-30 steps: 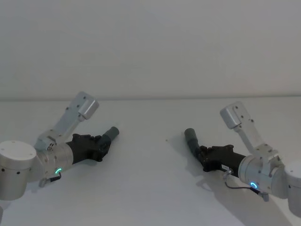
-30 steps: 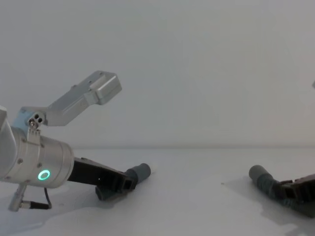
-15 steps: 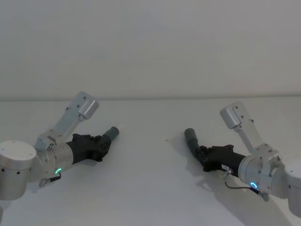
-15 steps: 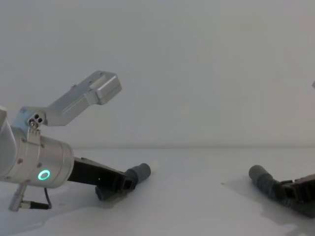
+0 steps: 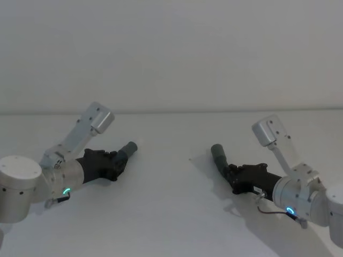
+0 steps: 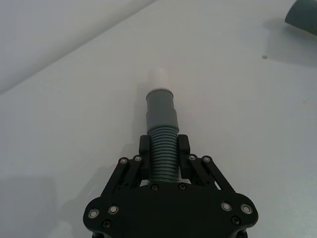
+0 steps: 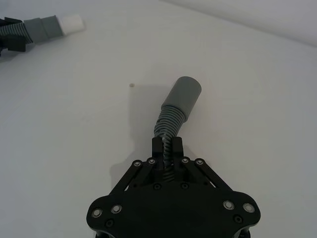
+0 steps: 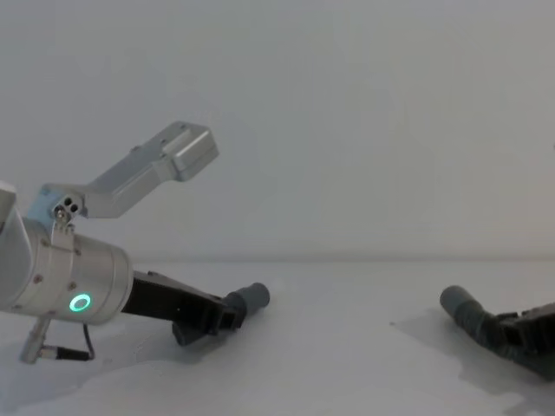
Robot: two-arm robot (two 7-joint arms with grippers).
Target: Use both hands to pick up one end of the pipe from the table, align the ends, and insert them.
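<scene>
My left gripper (image 5: 116,160) is shut on the ribbed part of the short pipe piece (image 6: 163,148). Its grey cuff (image 6: 160,105) and narrower white tip (image 6: 158,77) stick out past the fingers, just above the white table (image 5: 166,203). On the right, my right gripper (image 5: 231,174) is shut on the curved pipe piece (image 7: 169,125), whose plain grey cuff (image 7: 182,93) bends up and away. The two ends (image 5: 129,148) (image 5: 218,152) point toward each other with a wide gap between. From the chest, the left gripper (image 8: 222,317) and the right gripper (image 8: 513,333) sit low over the table.
A tiny speck (image 5: 190,159) lies on the table between the two ends. A pale grey wall (image 5: 171,53) rises behind the table's far edge.
My left gripper has risen slightly and edged toward the middle with its pipe piece. The right gripper has barely shifted.
</scene>
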